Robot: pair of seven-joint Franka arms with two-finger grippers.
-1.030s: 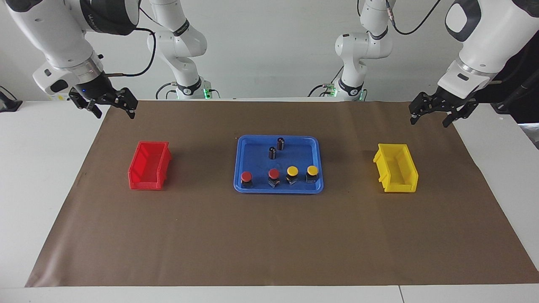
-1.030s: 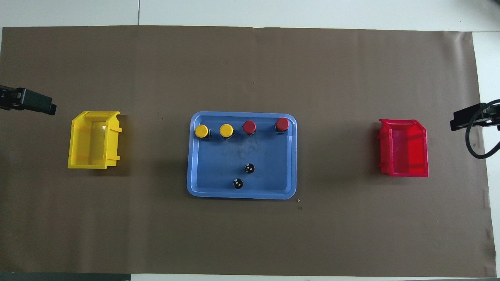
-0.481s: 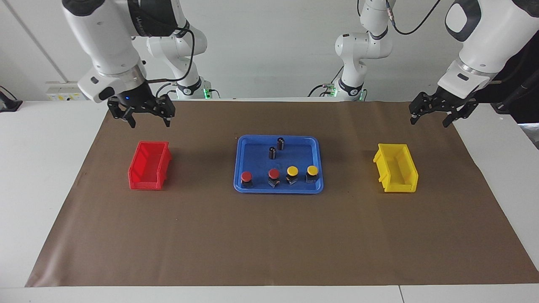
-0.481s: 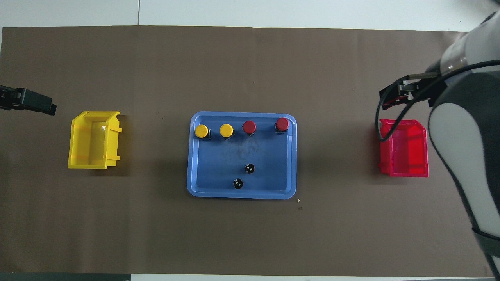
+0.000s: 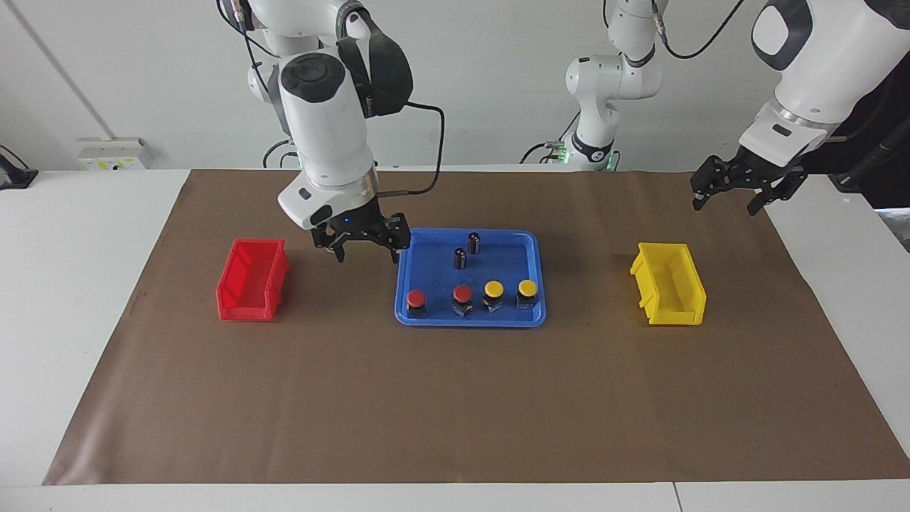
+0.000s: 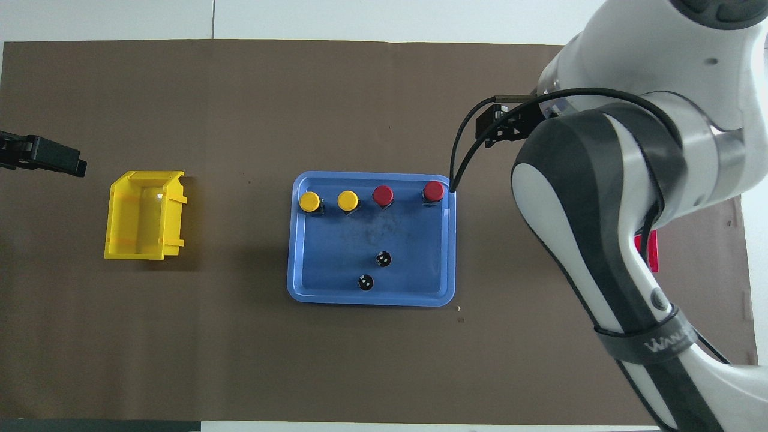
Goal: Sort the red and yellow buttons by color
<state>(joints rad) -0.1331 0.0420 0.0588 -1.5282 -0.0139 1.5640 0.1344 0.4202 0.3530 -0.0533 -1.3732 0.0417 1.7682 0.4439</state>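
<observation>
Two red buttons [image 5: 416, 299] [image 5: 462, 294] and two yellow buttons [image 5: 493, 289] [image 5: 527, 288] stand in a row in the blue tray [image 5: 469, 322], along its edge farther from the robots. The row also shows in the overhead view: yellow [image 6: 309, 201] [image 6: 347, 200], red [image 6: 383, 195] [image 6: 433, 191]. My right gripper [image 5: 366, 254] is open and empty, high over the mat between the red bin [image 5: 252, 277] and the tray's corner. My left gripper [image 5: 726, 204] is open and empty, waiting up beside the yellow bin [image 5: 668, 291].
Two small dark cylinders with silvery tops [image 5: 474, 243] [image 5: 460, 258] stand in the tray nearer to the robots. Both bins are empty. In the overhead view my right arm covers most of the red bin [image 6: 653, 252]. Brown mat [image 5: 455, 398] covers the table.
My right gripper has swung from the table's corner past the red bin to the tray's edge and come lower. The left arm, buttons and bins have not moved.
</observation>
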